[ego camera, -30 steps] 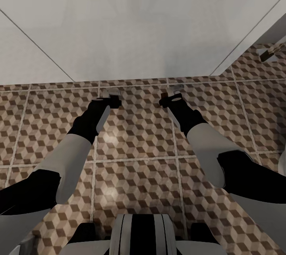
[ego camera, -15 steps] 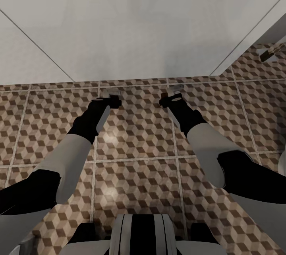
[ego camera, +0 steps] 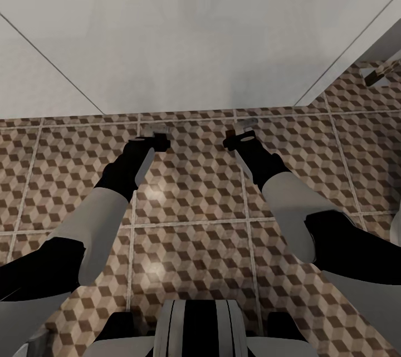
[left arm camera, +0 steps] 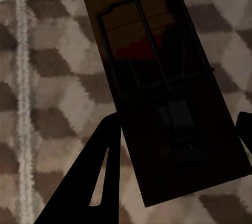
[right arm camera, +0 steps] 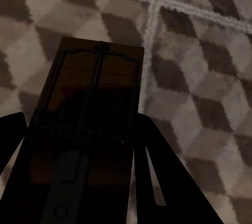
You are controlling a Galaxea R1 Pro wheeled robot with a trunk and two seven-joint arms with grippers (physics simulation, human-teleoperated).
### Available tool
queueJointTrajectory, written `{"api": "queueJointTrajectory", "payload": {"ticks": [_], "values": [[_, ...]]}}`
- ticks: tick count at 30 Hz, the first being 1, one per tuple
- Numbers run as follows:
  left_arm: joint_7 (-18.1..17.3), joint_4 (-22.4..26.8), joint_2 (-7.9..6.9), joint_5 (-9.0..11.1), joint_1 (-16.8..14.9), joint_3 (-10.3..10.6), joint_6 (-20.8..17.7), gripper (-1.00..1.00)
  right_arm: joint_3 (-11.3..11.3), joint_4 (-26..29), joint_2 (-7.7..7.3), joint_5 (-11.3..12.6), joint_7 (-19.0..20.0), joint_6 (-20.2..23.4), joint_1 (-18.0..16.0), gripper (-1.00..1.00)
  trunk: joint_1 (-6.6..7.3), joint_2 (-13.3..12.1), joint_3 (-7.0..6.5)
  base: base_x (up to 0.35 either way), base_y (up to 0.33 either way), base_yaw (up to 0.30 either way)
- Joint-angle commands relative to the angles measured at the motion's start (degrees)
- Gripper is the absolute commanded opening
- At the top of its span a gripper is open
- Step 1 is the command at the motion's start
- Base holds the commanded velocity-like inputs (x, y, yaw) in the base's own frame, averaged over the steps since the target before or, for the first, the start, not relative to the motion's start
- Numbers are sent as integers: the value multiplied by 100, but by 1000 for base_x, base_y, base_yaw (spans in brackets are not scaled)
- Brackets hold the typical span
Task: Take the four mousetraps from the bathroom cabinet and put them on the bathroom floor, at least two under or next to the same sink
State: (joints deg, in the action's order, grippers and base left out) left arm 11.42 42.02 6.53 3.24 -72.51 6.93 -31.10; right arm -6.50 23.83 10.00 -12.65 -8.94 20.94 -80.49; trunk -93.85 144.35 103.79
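Glossy tiled bathroom floor (ego camera: 189,245), wooden mousetraps (left arm camera: 163,93)

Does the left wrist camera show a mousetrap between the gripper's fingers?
Yes: a mousetrap with wire parts and a red spot sits between the left gripper's dark fingers, above the cube-patterned floor.

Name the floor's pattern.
Brown, beige and white cubes on the floor tiles, clearest in the head view.

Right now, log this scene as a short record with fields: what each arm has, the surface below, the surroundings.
left gripper: fingers either side of a mousetrap, held above the floor
right gripper: fingers flanking a second mousetrap
floor: cube-pattern tiles, pale grout lines
ahead: white cabinet front
arm pose: both reach forward over the tiles, side by side
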Motion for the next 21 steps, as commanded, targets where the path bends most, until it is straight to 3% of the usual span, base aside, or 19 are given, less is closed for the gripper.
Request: {"api": "queueJointTrajectory", "payload": {"ticks": [1,21], "values": [[45,7,-3,27,-1,20,-27,-100,-19,7,0,-20,-5,41,-1,-100,1,1,3,0,0,0],[53,22,-11,27,-1,23,-27,-100,-27,0,0,-12,346,16,-2,-100,1,1,3,0,0,0]]}}
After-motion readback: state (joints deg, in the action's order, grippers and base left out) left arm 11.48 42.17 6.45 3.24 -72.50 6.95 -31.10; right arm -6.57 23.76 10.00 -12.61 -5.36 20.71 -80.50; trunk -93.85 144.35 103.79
